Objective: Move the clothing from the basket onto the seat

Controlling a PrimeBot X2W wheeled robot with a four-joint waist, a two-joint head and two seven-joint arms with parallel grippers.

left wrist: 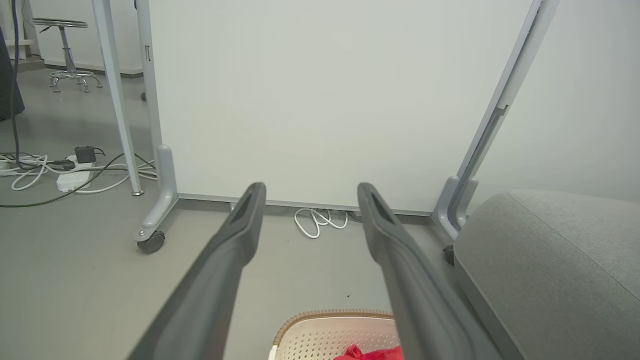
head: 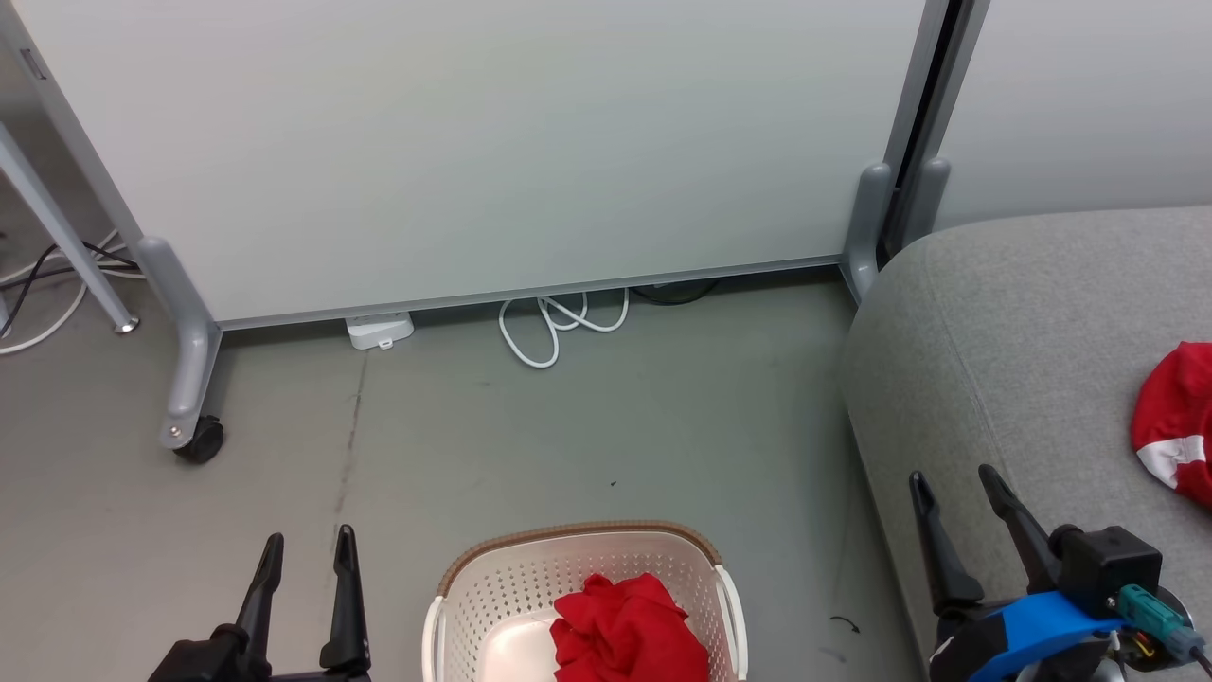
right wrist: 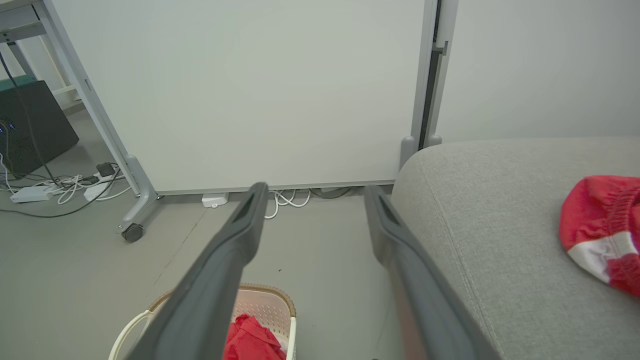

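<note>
Our left gripper point(head: 311, 535) and right gripper point(head: 952, 474) sit closest to us at the bottom of the head view, two in all. Each has two dark fingers pointing up and away. Both pairs stand spread wide with bare air between them, holding nothing. The left one hovers over the floor point(head: 587, 426) just left of the basket, and the right one hovers over the near edge of the seat.

Between them we see one basket point(head: 578, 530) standing on the floor, its rounded brown-rimmed far end pointing toward the partition panel point(head: 473, 142). The picture's bottom edge cuts it off, so we cannot tell which way its long axis runs.

We count two pieces of clothing. One plain red garment point(head: 625, 625) lies crumpled inside the basket, toward its right side, in a heap with no clear direction. The other, the banded red garment point(head: 1174, 426), lies on the one grey seat point(head: 1023, 332) at the right and is cut by the picture's edge. What we see of it runs lengthwise from far to near, with the white band at the near end.

The seat's rounded corner points toward the partition's foot. A white cable point(head: 559, 327) is looped under the panel.
</note>
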